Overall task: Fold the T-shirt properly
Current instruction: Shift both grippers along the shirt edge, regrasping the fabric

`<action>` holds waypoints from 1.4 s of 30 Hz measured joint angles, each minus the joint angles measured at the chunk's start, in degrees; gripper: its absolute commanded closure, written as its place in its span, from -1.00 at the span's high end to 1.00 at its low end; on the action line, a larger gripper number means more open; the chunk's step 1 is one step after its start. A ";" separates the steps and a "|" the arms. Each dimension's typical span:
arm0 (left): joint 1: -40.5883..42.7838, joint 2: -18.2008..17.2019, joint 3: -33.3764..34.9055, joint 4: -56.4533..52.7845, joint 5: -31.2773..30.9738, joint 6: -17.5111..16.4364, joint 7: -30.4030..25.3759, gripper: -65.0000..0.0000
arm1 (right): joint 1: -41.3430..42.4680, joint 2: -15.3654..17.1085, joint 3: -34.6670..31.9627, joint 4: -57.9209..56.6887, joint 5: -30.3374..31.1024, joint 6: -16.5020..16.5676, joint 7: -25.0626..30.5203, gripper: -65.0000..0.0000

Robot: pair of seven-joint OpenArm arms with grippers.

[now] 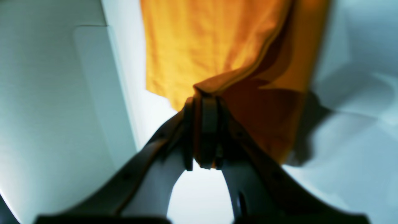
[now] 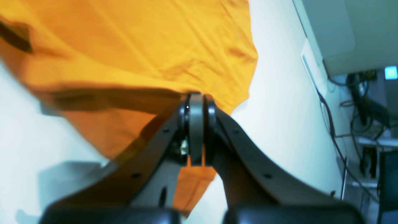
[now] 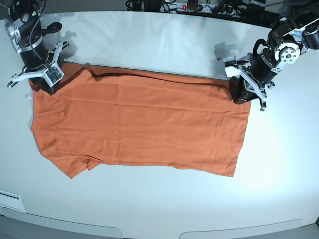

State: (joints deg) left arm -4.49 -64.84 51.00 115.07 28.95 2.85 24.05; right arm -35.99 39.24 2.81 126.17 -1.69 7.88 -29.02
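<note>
The orange T-shirt [image 3: 139, 124] lies spread across the white table [image 3: 164, 45], its long axis running left to right. My left gripper [image 3: 241, 94] is shut on the T-shirt's far right corner, holding that edge well above the table; in the left wrist view the left gripper [image 1: 205, 99] pinches a fold of the T-shirt [image 1: 199, 40]. My right gripper [image 3: 42, 85] is shut on the far left corner; the right wrist view shows the right gripper [image 2: 196, 99] clamped on the edge of the T-shirt [image 2: 140, 40]. A sleeve [image 3: 75, 167] sticks out at the near left.
Cables and power strips [image 3: 189, 6] lie along the table's far edge. The table's near edge [image 3: 149, 234] runs along the bottom. Cables and equipment [image 2: 367, 102] show beyond the table's side in the right wrist view.
</note>
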 measured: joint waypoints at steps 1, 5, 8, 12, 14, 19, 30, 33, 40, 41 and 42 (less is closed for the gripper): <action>-0.46 0.13 0.00 0.00 0.02 0.11 -0.04 -1.00 | 1.33 -0.02 0.02 -1.27 0.61 0.66 0.11 -1.00; -1.44 0.26 0.00 -0.02 -0.04 0.04 -0.22 -1.00 | 4.20 -0.35 0.00 -4.63 3.30 3.58 -0.13 -1.00; -2.58 0.31 0.00 -0.72 -2.10 -0.04 -1.60 -1.00 | 6.14 -0.35 -0.02 -5.07 4.55 4.11 -0.04 -1.00; -4.15 2.05 0.00 -4.07 -2.62 -0.04 -1.92 -1.00 | 5.88 -0.35 -0.02 -5.55 4.76 5.07 -0.11 -1.00; -4.79 3.17 0.00 -5.97 -3.04 -0.02 -2.56 -1.00 | 5.95 -0.35 -0.02 -5.57 4.79 4.66 0.17 -1.00; -5.05 6.14 0.00 -7.54 -3.04 -0.04 -3.26 -1.00 | 6.32 -0.35 -0.02 -8.17 5.07 4.31 1.22 -1.00; -6.01 7.67 0.00 -7.61 -3.04 3.58 -1.49 -1.00 | 9.94 -0.37 -0.02 -10.71 7.56 6.08 1.22 -1.00; -6.03 7.69 0.00 -8.20 -3.04 3.61 -1.53 -1.00 | 9.97 -0.37 -0.02 -10.71 7.74 6.12 1.25 -1.00; -7.89 7.69 0.00 -11.08 -3.02 5.75 -1.60 -1.00 | 9.99 -0.37 -0.02 -10.71 7.74 5.64 1.25 -1.00; -8.11 7.69 0.00 -11.32 -3.02 6.43 -1.55 -1.00 | 9.99 -0.35 -0.02 -10.71 7.74 5.16 1.25 -1.00; -8.39 7.69 0.00 -11.32 -3.06 6.43 -1.51 -1.00 | 9.99 -0.35 -0.02 -10.71 7.74 4.92 1.22 -1.00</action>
State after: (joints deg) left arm -12.88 -57.14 51.00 103.74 25.89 9.28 22.55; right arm -26.00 38.89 2.79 115.46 6.04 12.80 -27.79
